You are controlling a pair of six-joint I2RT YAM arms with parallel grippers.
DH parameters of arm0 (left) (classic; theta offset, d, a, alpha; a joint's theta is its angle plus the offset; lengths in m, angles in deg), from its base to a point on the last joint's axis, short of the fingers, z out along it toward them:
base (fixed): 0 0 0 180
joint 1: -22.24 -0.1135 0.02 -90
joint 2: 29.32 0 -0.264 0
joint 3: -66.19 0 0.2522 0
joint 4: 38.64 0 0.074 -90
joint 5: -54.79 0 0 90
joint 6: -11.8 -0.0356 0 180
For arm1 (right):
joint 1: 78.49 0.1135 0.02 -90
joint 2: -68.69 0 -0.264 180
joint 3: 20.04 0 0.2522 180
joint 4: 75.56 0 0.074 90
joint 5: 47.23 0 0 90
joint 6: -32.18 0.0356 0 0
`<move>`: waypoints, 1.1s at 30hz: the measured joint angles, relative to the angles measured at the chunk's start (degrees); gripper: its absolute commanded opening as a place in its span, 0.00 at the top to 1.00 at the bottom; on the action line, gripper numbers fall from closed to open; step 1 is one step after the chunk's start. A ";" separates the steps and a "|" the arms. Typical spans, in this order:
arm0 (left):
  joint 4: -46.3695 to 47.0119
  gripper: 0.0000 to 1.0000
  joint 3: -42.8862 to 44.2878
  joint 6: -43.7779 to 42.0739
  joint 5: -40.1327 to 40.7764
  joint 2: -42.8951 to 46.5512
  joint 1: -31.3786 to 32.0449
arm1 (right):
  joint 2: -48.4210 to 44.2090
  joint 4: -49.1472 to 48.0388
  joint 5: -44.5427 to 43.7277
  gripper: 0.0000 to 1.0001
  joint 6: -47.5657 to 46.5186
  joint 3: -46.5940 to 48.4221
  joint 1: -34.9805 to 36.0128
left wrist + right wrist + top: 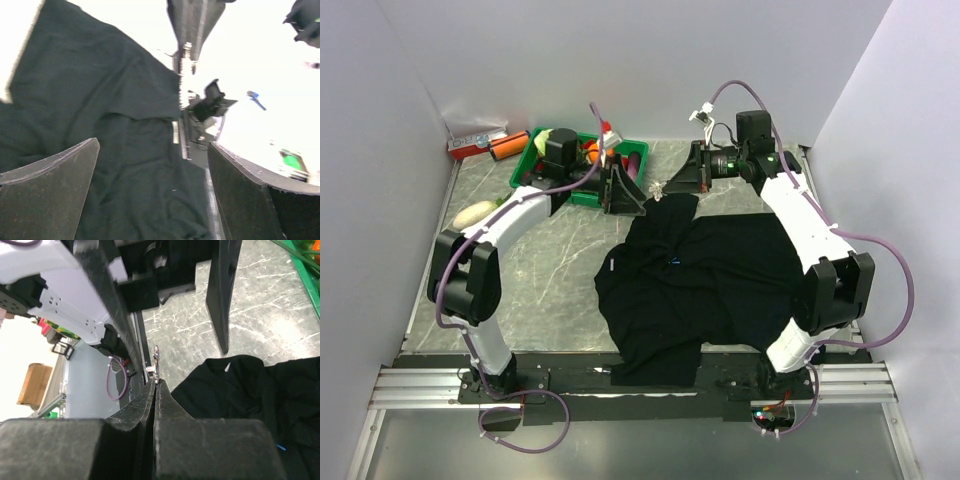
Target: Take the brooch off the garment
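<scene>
The garment (pixel 720 285), a black shirt, lies crumpled on the right half of the table; it also shows in the left wrist view (pixel 115 125) and the right wrist view (pixel 240 390). My right gripper (pixel 672 182) is shut on the brooch (pixel 657 188), a tiny silvery pin, and holds it clear of the garment beyond its far edge. In the right wrist view the brooch (pixel 156 365) sticks out of the closed tips (pixel 155 385). My left gripper (pixel 623 192) is open and empty just left of the brooch, its fingers (pixel 50 190) spread over the fabric.
A green tray (pixel 532 168) of vegetables stands at the back left behind the left gripper. A pale vegetable (pixel 475 212) lies beside the left arm, and red and orange items (pixel 480 148) sit in the back left corner. A small white label (pixel 611 266) marks the shirt.
</scene>
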 measured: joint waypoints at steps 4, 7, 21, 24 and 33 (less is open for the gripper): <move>2.71 0.14 -1.07 3.82 -2.08 -0.07 1.46 | 0.00 -1.36 0.66 1.00 1.97 -0.31 0.09; 2.25 0.18 -0.92 3.74 -3.21 -0.09 1.51 | 0.00 -1.92 1.38 1.00 2.89 -0.63 0.33; 37.40 0.33 -7.34 34.36 -4.39 -1.40 2.12 | -0.02 -2.60 2.29 1.00 3.76 -4.09 1.38; 40.24 0.41 -7.34 36.72 -4.48 -1.42 2.78 | -0.02 -2.51 2.27 1.00 3.80 -4.90 1.42; 42.47 0.57 -6.80 38.07 -4.98 -2.67 3.50 | -0.09 -2.80 2.32 1.00 3.87 -4.90 1.49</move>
